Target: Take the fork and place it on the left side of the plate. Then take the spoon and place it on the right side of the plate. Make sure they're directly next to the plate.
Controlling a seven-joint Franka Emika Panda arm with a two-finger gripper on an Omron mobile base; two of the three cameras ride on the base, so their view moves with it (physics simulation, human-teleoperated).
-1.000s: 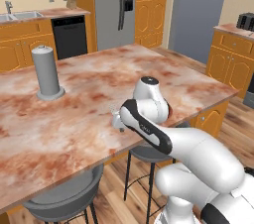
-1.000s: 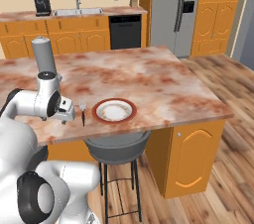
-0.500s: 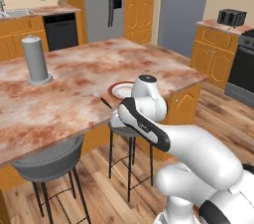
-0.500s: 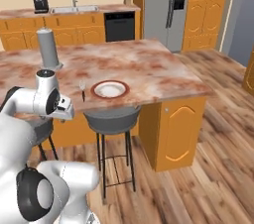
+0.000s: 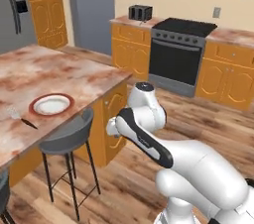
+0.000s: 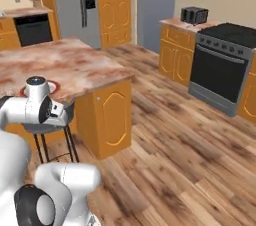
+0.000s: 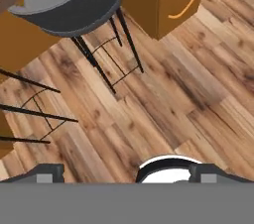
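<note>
Claw wide apart and empty over the floor, off the desk's edge

The claw [image 7: 124, 171] is held spread wide with nothing gripped, pointed down at the wooden floor [image 7: 163, 94] beside a grey stool [image 7: 69, 0]. In the left base view the fork [image 5: 21, 118] is seen well to the left of the arm, up on the desk [image 5: 59, 72]; its long axis runs slantwise, silver tines away, slim black handle toward the near edge. It lies just left of the plate [image 5: 51, 104], which is round, red-brown rimmed and white-centred. The spoon cannot be made out.
</note>
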